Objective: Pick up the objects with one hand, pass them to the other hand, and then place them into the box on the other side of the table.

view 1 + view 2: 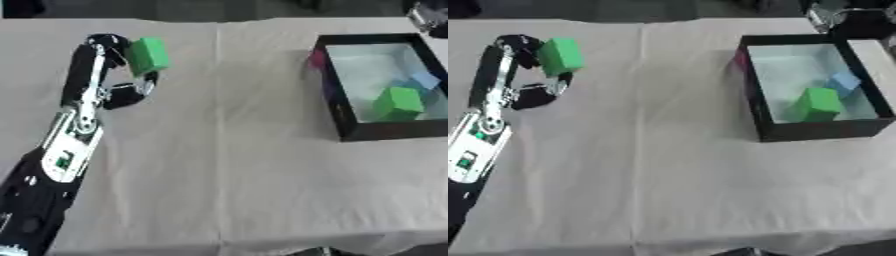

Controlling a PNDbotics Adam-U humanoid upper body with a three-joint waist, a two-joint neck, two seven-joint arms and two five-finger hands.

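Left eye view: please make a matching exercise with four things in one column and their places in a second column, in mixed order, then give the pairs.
Things:
1. green block by the left hand
2. second green block
3. blue block
4. black box

Places:
A. on the table's right side
B. in the box, behind the green one
C. in the box, near its front wall
D. held between the fingers

Pairs: 1-D, 2-C, 3-B, 4-A

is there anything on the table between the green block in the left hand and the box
Nothing visible does. The left hand has its fingers round the green block at the table's left, and the cloth between it and the box lies bare. Inside the box a green block and a blue one take up part of the floor.
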